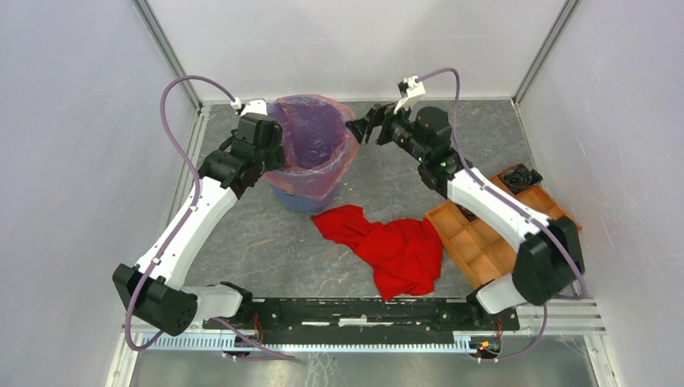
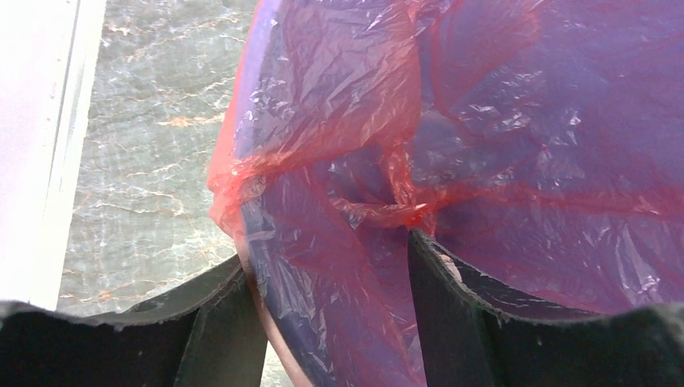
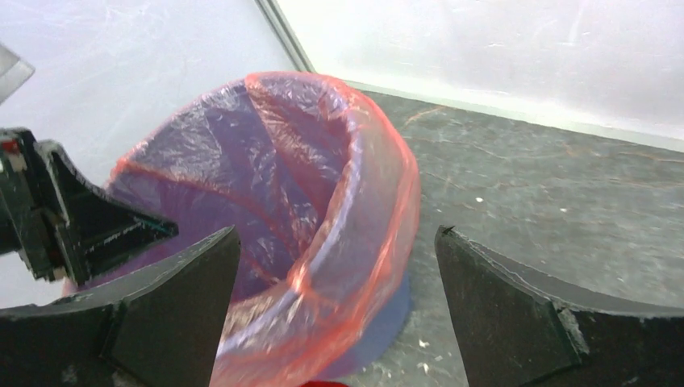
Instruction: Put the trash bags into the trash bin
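On the table (image 1: 387, 185), far left, saw the trash bin (image 1: 302, 203) upright, lined with the trash bags (image 1: 310, 133), film folded over the rim. Found the left gripper (image 2: 327, 250) spread astride that rim, not clamped; the right gripper (image 3: 339, 231) wide, empty, just beside it.

Lab booth, white panel walls (image 1: 72, 161)

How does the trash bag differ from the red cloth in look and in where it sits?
The trash bag is thin, glossy, see-through film; the red cloth is opaque and matt. The bag stands open, lining the trash bin with its edge folded over the rim; the cloth lies crumpled on the table in front of the bin. Both are reddish and wrinkled.
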Controlling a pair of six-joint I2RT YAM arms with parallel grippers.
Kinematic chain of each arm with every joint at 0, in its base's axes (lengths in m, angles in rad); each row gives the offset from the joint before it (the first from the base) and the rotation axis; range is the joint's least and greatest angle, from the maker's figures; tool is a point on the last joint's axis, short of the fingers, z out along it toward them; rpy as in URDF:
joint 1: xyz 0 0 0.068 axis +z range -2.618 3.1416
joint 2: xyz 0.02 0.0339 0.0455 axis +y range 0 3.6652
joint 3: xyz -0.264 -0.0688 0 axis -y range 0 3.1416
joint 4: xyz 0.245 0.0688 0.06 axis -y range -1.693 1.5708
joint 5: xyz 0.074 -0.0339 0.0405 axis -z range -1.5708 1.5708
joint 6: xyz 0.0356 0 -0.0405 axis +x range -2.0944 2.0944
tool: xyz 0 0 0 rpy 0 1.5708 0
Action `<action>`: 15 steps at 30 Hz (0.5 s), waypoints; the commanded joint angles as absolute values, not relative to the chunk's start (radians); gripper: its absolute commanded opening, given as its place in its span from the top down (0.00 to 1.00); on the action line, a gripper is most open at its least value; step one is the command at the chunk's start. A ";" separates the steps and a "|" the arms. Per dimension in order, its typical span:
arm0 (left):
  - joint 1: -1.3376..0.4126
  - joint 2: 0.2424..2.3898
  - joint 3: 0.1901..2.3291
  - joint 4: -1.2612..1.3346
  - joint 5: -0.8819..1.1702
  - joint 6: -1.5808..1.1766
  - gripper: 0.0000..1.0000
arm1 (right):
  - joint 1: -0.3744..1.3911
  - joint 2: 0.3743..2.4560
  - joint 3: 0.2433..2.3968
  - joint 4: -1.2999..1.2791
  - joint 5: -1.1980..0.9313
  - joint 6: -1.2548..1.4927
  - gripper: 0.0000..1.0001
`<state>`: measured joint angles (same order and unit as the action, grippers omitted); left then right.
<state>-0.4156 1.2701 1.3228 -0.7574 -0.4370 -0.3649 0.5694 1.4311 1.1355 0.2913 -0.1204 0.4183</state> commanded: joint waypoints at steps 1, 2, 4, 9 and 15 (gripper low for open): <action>-0.411 1.258 1.323 -0.717 -0.495 -0.264 0.35 | 0.515 1.572 1.261 0.364 -0.370 0.565 0.02; -0.410 1.255 1.319 -0.714 -0.497 -0.263 0.35 | 0.507 1.612 1.284 0.385 -0.404 0.602 0.05; -0.405 1.245 1.312 -0.706 -0.485 -0.264 0.35 | 0.488 1.664 1.301 0.449 -0.447 0.698 0.17; -0.399 1.231 1.287 -0.703 -0.454 -0.290 0.37 | 0.443 1.730 1.226 0.708 -0.491 0.935 0.30; -0.397 1.206 1.218 -0.683 -0.428 -0.316 0.39 | 0.426 1.795 1.200 0.859 -0.540 1.063 0.28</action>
